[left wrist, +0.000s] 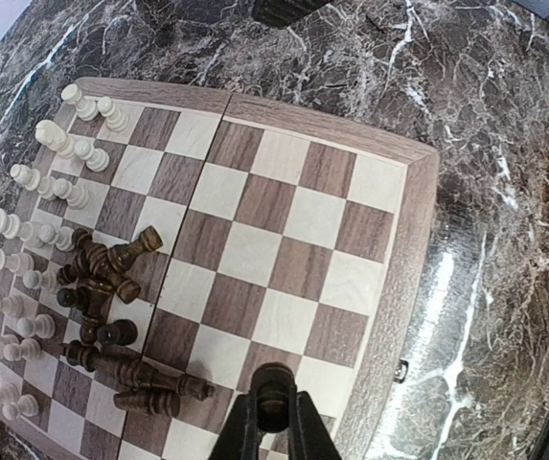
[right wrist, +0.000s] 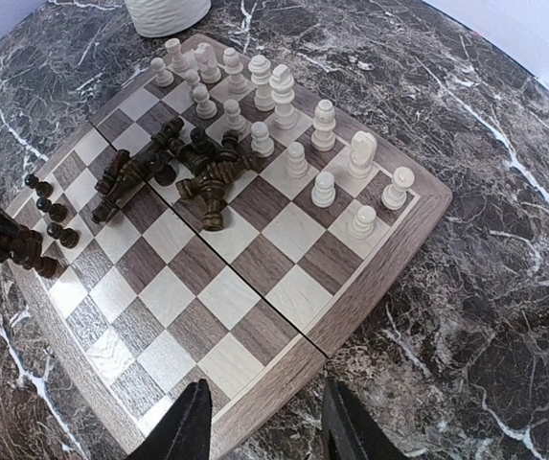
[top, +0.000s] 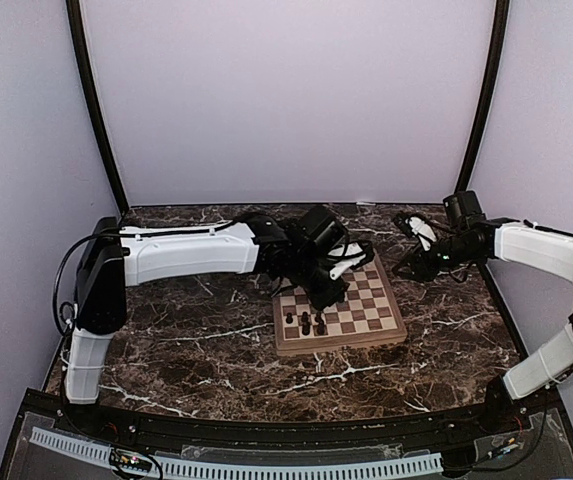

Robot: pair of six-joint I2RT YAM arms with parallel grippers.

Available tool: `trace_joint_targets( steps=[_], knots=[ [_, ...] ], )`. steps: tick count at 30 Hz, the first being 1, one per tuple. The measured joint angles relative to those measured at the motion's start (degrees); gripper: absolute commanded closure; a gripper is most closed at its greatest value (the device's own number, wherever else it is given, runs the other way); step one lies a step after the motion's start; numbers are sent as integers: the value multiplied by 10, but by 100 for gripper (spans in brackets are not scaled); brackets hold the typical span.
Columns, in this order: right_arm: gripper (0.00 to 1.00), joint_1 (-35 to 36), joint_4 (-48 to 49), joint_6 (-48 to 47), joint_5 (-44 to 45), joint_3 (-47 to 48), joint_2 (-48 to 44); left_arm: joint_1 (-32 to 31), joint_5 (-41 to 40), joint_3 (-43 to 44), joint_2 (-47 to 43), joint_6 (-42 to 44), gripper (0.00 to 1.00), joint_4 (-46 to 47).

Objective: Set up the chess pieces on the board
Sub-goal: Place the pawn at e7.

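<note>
Left gripper (left wrist: 274, 417) clamped on a dark piece (left wrist: 272, 388) over the board's (top: 341, 343) near edge, right gripper (right wrist: 269, 426) open, empty, by its right rim, white pieces (right wrist: 282, 91) standing far side, dark heap (right wrist: 207, 177) lying mid-board.

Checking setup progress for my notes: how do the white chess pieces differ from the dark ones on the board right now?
The white pieces stand upright; most dark pieces lie toppled. White sit in two rows along one edge of the board; dark form a heap nearer the middle. Both are small turned chessmen on the board.
</note>
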Motion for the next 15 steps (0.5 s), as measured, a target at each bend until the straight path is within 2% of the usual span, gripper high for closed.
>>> trace_joint_targets(
  steps=[15],
  knots=[
    [59,0,-1,-3,0,0,8,-10,-30,41,63,30,94,-51]
  ],
)
